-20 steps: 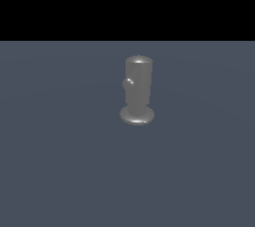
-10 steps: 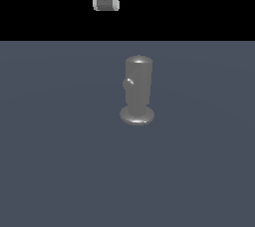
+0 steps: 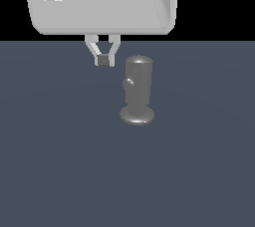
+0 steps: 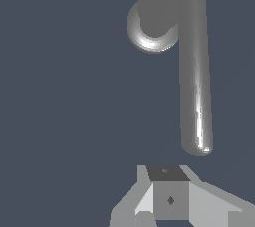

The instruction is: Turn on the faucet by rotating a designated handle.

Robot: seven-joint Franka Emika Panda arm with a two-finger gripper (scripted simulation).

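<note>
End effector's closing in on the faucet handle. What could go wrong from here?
1. The end effector looks shut, with its tips together, and sits beside the handle, off toward the exterior view's left and higher. Coming in that high, it might pass over the rod.
2. In the wrist view the handle is thin and rounded; a push near its free end might slip off.
3. A wide approach could strike the faucet body instead.

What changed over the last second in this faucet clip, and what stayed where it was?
The white robot gripper came into view from above and descended, now hanging to the exterior view's left of the small grey metallic upright faucet, level with its top. Its fingers are together with nothing between them. The faucet and its thin grey rod handle have not moved; nothing was gripped.
</note>
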